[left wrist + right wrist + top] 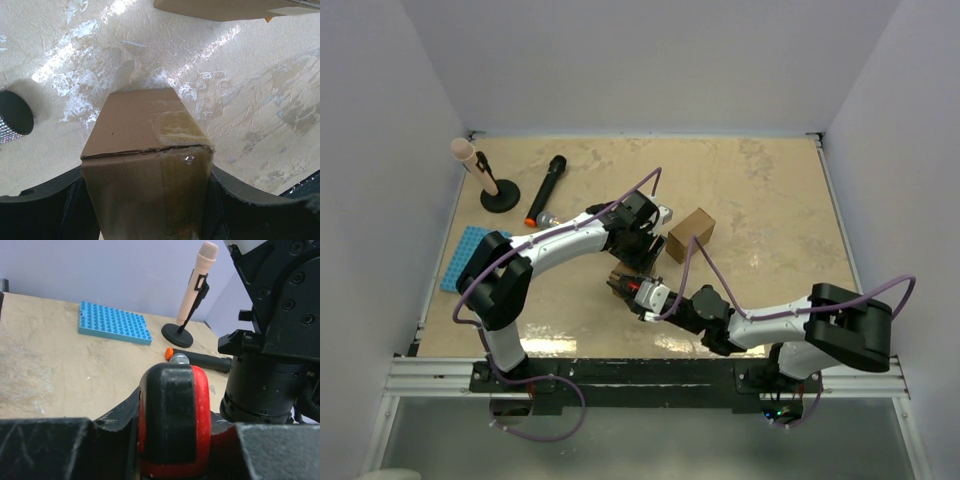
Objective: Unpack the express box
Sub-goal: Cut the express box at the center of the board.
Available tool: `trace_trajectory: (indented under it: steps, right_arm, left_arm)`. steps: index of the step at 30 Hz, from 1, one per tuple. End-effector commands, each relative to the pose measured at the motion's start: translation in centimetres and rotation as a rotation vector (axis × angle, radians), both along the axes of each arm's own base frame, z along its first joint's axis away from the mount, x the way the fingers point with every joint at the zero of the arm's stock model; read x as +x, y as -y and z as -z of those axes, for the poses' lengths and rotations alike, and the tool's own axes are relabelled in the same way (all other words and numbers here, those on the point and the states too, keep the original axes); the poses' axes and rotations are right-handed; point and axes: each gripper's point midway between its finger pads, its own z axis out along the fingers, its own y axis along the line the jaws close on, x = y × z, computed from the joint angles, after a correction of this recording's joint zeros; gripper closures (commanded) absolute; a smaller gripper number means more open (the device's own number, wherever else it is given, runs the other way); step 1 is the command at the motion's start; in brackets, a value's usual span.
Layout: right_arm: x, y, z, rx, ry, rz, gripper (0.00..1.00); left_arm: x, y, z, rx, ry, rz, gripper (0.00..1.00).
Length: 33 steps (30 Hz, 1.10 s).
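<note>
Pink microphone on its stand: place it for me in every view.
Top external: pink microphone at upper left, tilted.
Left wrist: not in it.
Right wrist: it stands at the top, right of centre, leaning.
Shared landmark: blue studded plate, near it in the top and right wrist views.

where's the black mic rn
Top view, back left of the table: the black mic lies flat just right of the stand holding the pink mic.

There are two cardboard boxes: the lower box [145, 150] and the upper box [225, 7]. Two microphones: one pink microphone [463, 152], one black microphone [550, 180]. One round stand [500, 198], one blue studded plate [115, 322], one red-and-black tool [172, 420].
</note>
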Motion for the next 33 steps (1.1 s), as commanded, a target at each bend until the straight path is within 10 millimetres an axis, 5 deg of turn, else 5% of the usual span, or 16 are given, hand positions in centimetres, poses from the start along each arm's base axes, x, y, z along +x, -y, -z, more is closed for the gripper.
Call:
trace_trajectory:
  steps: [1,33]
  right_arm:
    - [-0.2,-0.9,-2.3,0.069,0.031,-0.036,1.00]
    - [1.1,-1.6,-0.6,0.066,0.019,0.004,1.00]
  left_arm:
    - [-1.7,-0.5,2.1,0.029,-0.096,0.009,1.00]
    - [-2.1,-0.5,2.1,0.019,-0.104,0.009,1.00]
